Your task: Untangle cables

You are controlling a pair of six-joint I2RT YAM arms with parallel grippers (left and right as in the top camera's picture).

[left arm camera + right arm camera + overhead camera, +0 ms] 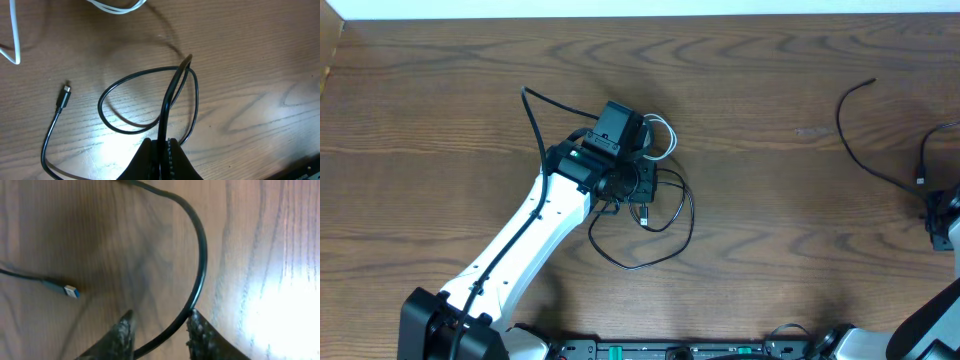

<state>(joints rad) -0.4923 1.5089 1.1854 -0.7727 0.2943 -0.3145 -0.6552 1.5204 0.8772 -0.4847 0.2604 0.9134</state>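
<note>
Pinches the black cable (165, 115) in the left gripper (160, 146), fingers closed fully onto the cord at the bottom centre of the left wrist frame. Shows that cord rising from the pinch toward mid-frame and spreading into a loop on the wooden table (250, 75), with a small plug (64, 95) lying at centre left and the white cable (117, 10) crossing the top edge. Places this gripper, seen overhead, just left of frame centre, over the black loops, with the white cable curling out at its upper right. Holds the right gripper (161, 316) partly open at the bottom of the right wrist frame, clamping nothing. Straddles a second black cable (201, 265) there, the cord running between the fingers, nearer the frame-right one. Shows a blue-tipped plug (70, 291) at centre left. Sets this second cable near the right edge overhead, well apart from the central loops.
</note>
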